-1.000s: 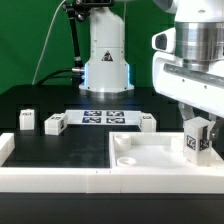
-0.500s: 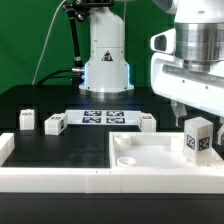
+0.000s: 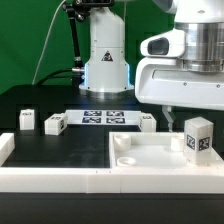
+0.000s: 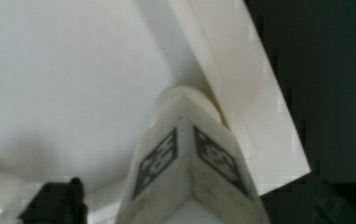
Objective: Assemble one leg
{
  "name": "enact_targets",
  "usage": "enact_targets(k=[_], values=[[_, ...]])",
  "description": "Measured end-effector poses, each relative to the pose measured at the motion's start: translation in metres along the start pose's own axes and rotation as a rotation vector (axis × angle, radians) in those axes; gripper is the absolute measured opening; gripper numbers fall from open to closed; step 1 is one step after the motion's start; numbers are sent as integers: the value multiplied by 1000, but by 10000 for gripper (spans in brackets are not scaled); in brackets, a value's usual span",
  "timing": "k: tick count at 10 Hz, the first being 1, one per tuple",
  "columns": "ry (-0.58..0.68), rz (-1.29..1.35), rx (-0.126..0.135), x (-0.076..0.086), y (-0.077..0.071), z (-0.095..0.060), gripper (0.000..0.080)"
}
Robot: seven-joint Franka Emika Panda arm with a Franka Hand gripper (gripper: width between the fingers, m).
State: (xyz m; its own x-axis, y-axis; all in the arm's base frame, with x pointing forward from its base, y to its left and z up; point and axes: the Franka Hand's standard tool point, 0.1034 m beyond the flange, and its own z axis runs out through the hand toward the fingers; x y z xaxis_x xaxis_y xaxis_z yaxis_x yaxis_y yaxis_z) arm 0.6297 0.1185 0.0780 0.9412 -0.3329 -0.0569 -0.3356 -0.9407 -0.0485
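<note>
Gripper [image 3: 178, 116] seen with jaws apart, nothing held. Leg [image 3: 197, 136] observed upright on panel [image 3: 150, 162] corner, at gripper's 6 o'clock in exterior view, not touched.

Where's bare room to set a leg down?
Free: black table between the marker board, the white front rail and the panel; also the panel's middle. Crowded: the corner with the standing leg under the gripper.
</note>
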Motion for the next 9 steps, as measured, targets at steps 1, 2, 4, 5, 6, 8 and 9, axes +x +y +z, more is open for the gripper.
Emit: enact_targets(k=[1, 2, 4, 5, 6, 8, 9], values=[[0, -94, 0, 0, 0, 0, 649], [-1, -151, 0, 0, 0, 1, 649], [1, -375, -8, -1, -1, 1, 649], [5, -494, -16, -1, -1, 1, 649], [18, -595, -20, 2, -1, 0, 649], [20, -620, -20, 3, 0, 0, 649], [19, -620, -21, 3, 0, 0, 527]])
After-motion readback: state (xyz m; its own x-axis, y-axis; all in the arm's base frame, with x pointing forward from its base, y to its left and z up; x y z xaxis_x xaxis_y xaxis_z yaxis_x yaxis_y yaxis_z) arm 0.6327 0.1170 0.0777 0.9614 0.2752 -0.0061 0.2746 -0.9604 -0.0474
